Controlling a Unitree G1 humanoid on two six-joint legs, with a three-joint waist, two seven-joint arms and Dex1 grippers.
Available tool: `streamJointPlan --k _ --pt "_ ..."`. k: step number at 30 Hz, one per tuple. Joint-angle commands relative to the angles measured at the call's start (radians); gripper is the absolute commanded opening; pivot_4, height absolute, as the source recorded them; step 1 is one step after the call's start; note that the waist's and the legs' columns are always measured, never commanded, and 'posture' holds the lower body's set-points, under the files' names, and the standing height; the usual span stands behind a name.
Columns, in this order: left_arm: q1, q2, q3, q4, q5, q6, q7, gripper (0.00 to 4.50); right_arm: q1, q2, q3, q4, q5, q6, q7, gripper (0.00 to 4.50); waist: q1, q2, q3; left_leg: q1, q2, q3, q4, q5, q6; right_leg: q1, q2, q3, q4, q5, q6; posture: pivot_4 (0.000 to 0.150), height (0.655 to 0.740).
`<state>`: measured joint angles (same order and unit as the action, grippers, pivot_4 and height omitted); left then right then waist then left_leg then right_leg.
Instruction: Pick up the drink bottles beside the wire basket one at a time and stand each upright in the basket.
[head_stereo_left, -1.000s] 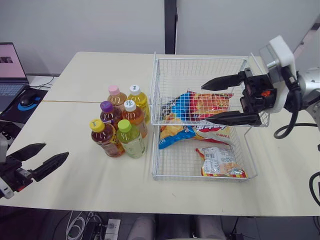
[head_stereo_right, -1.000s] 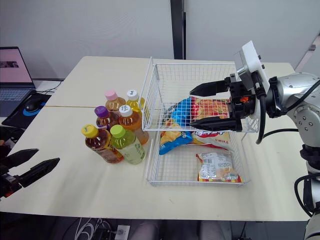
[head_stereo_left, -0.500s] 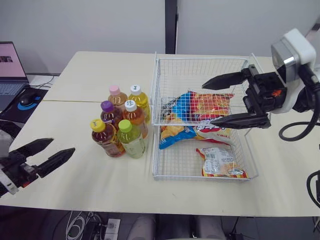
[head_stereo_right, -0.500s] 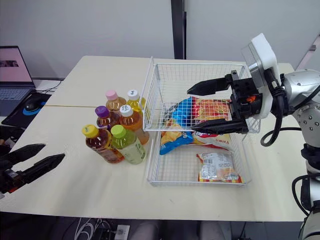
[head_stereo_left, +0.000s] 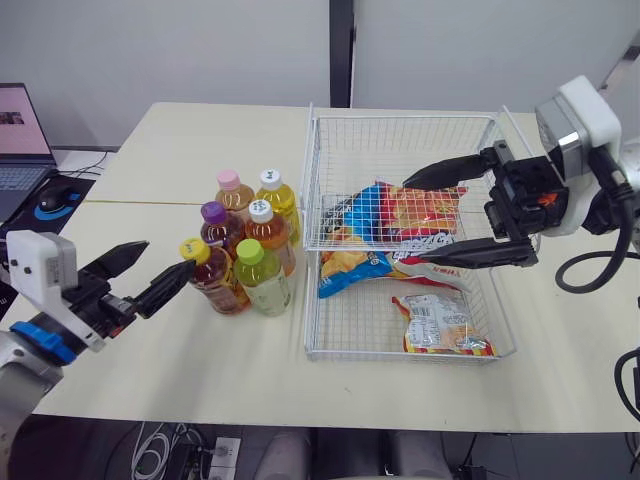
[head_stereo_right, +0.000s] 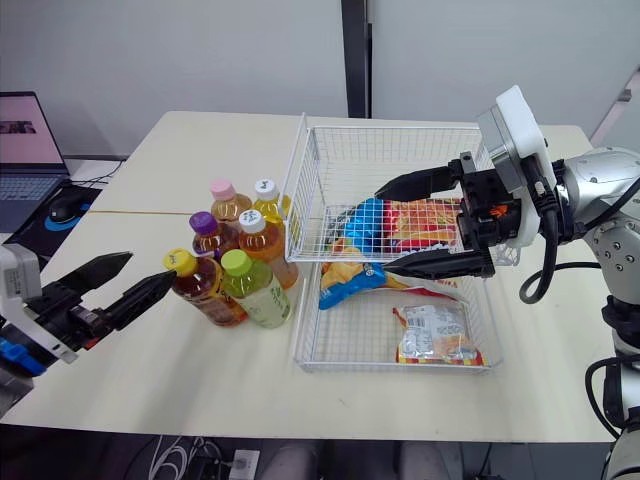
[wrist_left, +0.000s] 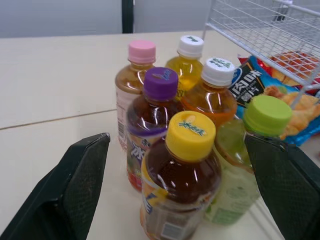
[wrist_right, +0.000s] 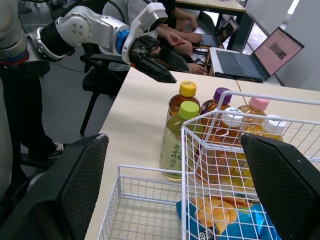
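Note:
Several drink bottles stand upright in a cluster on the cream table, left of the wire basket (head_stereo_left: 405, 120). At the front are a yellow-capped tea bottle (head_stereo_left: 208, 275) and a green-capped one (head_stereo_left: 260, 280). Purple-capped (head_stereo_left: 218, 228), pink-capped (head_stereo_left: 232, 192) and two white-capped bottles stand behind them. My left gripper (head_stereo_left: 168, 256) is open just left of the yellow-capped bottle (wrist_left: 182, 170), its fingers either side of the cluster's front in the left wrist view. My right gripper (head_stereo_left: 414, 221) hangs open over the basket, holding nothing.
Snack bags (head_stereo_left: 410, 212) lie in the basket, one more (head_stereo_left: 436, 322) in its near section. A laptop (head_stereo_left: 20, 140) and a mouse (head_stereo_left: 55, 195) sit on a desk at the far left. People sit at laptops (wrist_right: 270, 52) in the right wrist view.
My left gripper has risen from the table's near left edge and moved right, up to the yellow-capped bottle. The right gripper has shifted slightly over the basket, still open.

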<state>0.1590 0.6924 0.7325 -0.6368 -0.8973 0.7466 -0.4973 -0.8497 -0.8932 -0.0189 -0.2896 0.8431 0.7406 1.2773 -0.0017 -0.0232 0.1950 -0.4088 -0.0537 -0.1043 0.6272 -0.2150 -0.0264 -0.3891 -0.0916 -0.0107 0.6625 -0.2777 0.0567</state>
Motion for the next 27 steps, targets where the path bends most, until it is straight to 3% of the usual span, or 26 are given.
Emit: streamJointPlan --k 1,13,22,25,27 --pt "-0.044 -0.04 -0.062 -0.035 0.086 -0.087 0.079 4.45 -0.011 -0.003 -0.033 -0.019 0.001 -0.015 -0.001 4.5 0.001 0.0 0.0 0.0 0.0 0.0 0.0 0.0 0.0 0.0 0.0 0.0 0.0 0.0 0.0 0.15 0.74" --pt "-0.09 -0.158 -0.235 -0.088 0.195 -0.132 0.247 4.45 -0.022 0.004 -0.037 -0.019 0.021 0.004 -0.009 4.5 0.001 0.0 0.0 0.0 0.0 0.001 0.001 0.0 0.0 0.0 0.001 0.0 0.0 0.001 0.001 0.15 0.74" --pt "-0.097 -0.167 -0.3 -0.08 0.242 -0.155 0.244 4.45 -0.023 0.014 -0.038 -0.031 0.032 0.016 -0.024 4.5 0.0 0.0 0.0 0.0 0.0 0.0 0.001 0.0 0.0 0.0 0.001 -0.001 0.0 0.001 0.001 0.15 0.74" --pt "-0.101 -0.17 -0.31 -0.076 0.239 -0.154 0.239 3.86 -0.025 0.016 -0.037 -0.029 0.033 0.016 -0.026 4.5 0.0 0.0 0.0 0.0 0.0 0.001 0.001 0.0 0.0 0.0 0.001 -0.001 0.0 0.001 0.001 0.15 0.74" --pt "-0.093 -0.171 -0.316 -0.075 0.24 -0.155 0.234 3.21 -0.024 0.016 -0.038 -0.028 0.033 0.016 -0.027 4.5 0.0 0.0 0.0 0.0 0.0 0.001 0.001 0.0 0.0 0.0 0.001 -0.001 0.0 0.001 0.001 0.15 0.74"
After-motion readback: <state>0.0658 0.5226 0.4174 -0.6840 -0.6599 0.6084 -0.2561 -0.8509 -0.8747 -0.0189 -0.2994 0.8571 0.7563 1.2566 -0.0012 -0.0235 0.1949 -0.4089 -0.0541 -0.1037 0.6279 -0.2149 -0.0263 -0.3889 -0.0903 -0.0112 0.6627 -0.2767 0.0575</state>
